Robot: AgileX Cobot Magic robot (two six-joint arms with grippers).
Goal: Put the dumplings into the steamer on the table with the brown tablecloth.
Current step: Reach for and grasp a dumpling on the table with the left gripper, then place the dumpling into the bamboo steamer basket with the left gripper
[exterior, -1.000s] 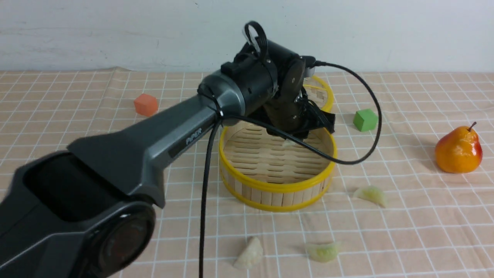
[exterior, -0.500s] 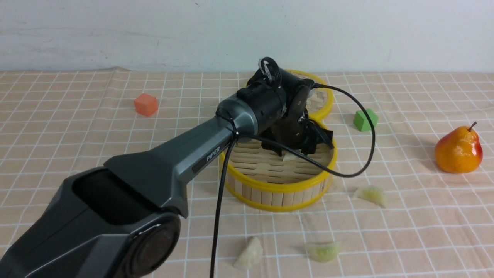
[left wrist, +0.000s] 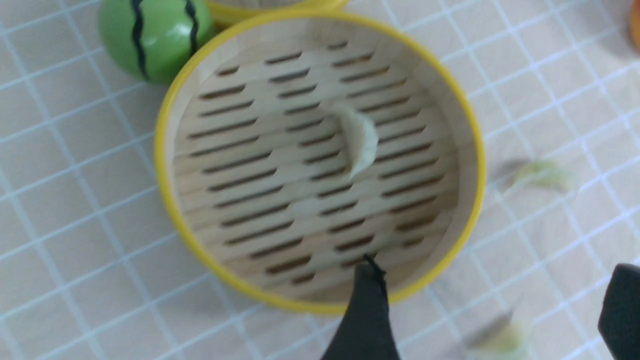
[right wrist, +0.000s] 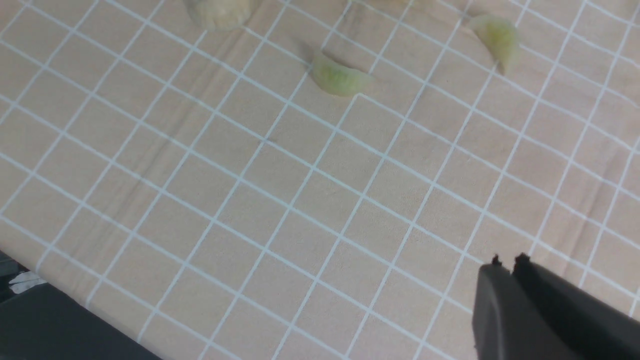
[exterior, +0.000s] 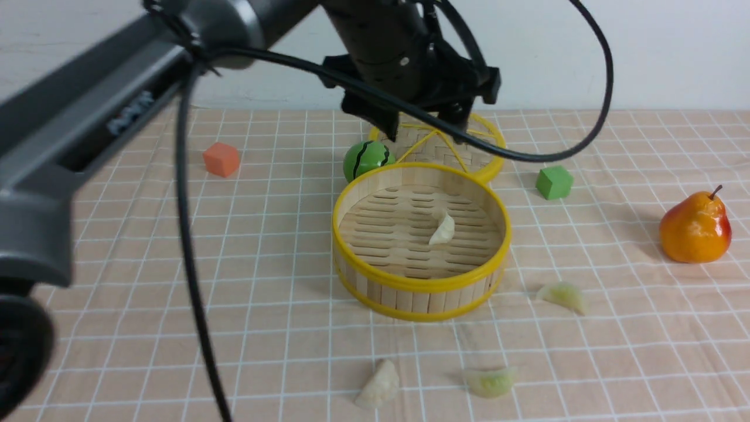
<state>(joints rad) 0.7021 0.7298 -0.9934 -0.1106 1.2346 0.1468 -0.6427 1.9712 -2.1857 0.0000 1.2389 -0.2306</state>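
Note:
The round bamboo steamer (exterior: 422, 285) stands mid-table on the brown tablecloth (exterior: 176, 264). One white dumpling (exterior: 443, 230) lies on its slatted floor, and shows as a white dumpling (left wrist: 361, 140) in the left wrist view. My left gripper (exterior: 425, 123) hangs open and empty high above the steamer's near rim. A green dumpling (exterior: 563, 296) lies right of the steamer. A second green dumpling (exterior: 491, 381) and a white dumpling (exterior: 379, 387) lie on the cloth in front. My right gripper (right wrist: 507, 260) is shut and empty over the cloth, short of the green dumpling (right wrist: 340, 77).
The flat woven lid (exterior: 486, 158) lies behind the steamer, with a green striped ball (exterior: 366, 159) beside it. An orange cube (exterior: 221, 159) sits far left, a green cube (exterior: 554, 181) and a pear (exterior: 695, 225) to the right. The table's edge (right wrist: 75, 300) shows in the right wrist view.
My left gripper opened inside the steamer and let go of the white dumpling, which now lies on the floor. The left arm then rose well above the steamer.

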